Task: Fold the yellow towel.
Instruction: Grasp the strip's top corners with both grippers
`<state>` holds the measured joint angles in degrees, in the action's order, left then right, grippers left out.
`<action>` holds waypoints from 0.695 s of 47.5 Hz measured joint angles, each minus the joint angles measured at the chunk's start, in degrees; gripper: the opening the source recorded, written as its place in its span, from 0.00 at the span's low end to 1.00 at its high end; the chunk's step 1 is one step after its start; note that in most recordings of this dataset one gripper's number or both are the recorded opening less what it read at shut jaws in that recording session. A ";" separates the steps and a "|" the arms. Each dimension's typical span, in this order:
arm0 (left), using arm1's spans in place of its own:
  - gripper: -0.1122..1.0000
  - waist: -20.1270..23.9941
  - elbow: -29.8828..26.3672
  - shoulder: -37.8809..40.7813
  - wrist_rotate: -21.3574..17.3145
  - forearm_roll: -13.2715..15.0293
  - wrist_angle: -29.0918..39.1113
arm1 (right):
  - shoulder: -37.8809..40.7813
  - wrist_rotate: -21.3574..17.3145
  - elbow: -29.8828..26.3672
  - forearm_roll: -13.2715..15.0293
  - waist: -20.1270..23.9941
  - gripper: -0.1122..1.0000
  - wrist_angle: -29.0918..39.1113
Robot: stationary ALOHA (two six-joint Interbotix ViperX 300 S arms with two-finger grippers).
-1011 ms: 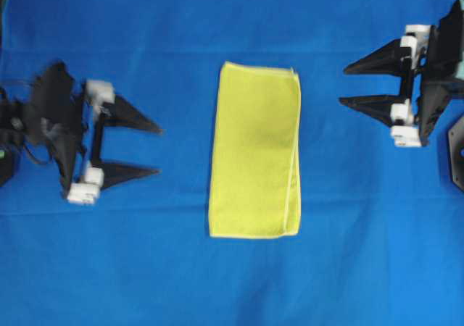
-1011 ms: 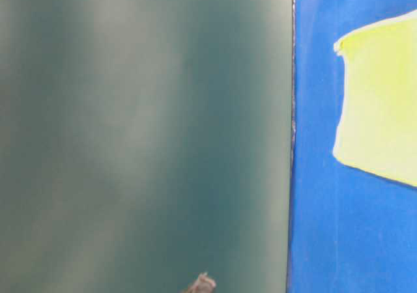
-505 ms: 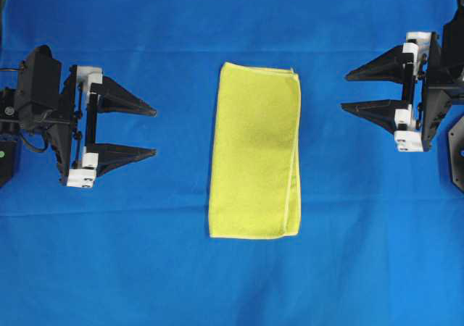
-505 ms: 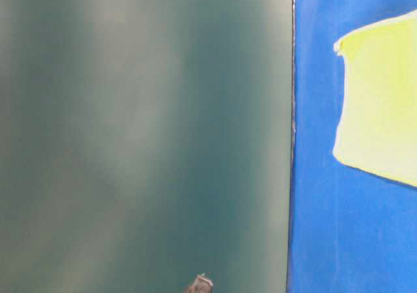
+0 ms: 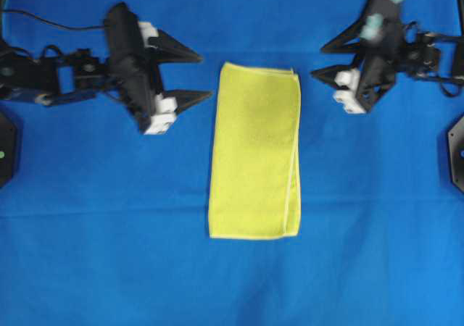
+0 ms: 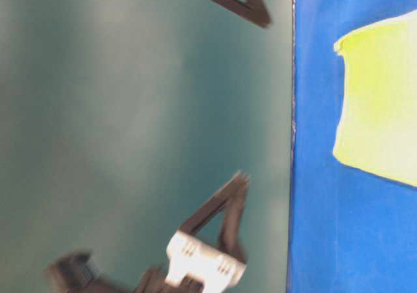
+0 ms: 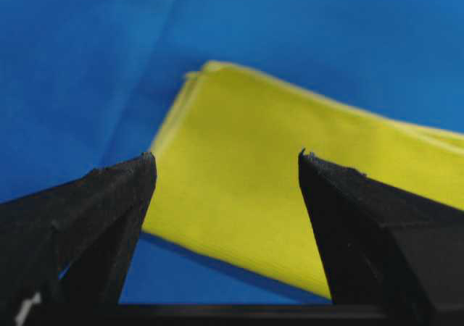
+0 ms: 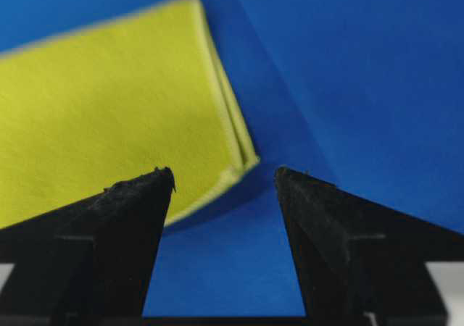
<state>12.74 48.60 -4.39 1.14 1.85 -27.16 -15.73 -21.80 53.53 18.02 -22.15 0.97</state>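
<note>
- The yellow towel (image 5: 255, 151) lies flat in the middle of the blue surface (image 5: 109, 253). It is already doubled over, and its long side runs from top to bottom of the overhead view.
- The left end effector (image 5: 201, 74) is wide open and holds nothing. It is just beside the towel's upper left corner.
- The right end effector (image 5: 319, 61) is wide open and empty too, near the upper right corner.
- Both point at the towel's top end. The left one looks a bit nearer.

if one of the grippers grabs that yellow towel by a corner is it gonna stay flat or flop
The yellow towel will probably flop: it is thin, soft-looking cloth lying limp on the blue table cover. Its stacked layers, visible at the right edge, would likely slide apart. It looks light.
</note>
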 measured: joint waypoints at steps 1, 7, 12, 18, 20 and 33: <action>0.78 0.26 -0.70 1.23 0.00 0.00 0.09 | 1.32 0.09 -0.62 0.18 -0.09 0.66 0.35; 0.78 1.76 -4.57 8.44 0.09 0.00 0.62 | 7.73 0.00 -3.87 1.32 -0.18 0.66 1.58; 0.78 2.20 -7.03 13.54 0.00 0.09 0.70 | 11.95 0.00 -5.54 1.85 -0.18 0.66 1.67; 0.78 2.90 -8.88 18.28 -0.09 0.00 0.79 | 15.56 0.09 -6.86 2.46 -0.26 0.66 1.67; 0.78 3.34 -9.05 19.34 -0.09 0.00 0.79 | 16.79 0.09 -7.29 2.64 -0.35 0.66 1.67; 0.76 5.89 -9.32 22.59 0.00 0.00 0.79 | 21.53 0.09 -8.79 2.90 -0.97 0.65 0.26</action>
<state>18.63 39.29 18.19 1.14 1.85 -26.37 5.80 -21.71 44.74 20.92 -23.12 1.23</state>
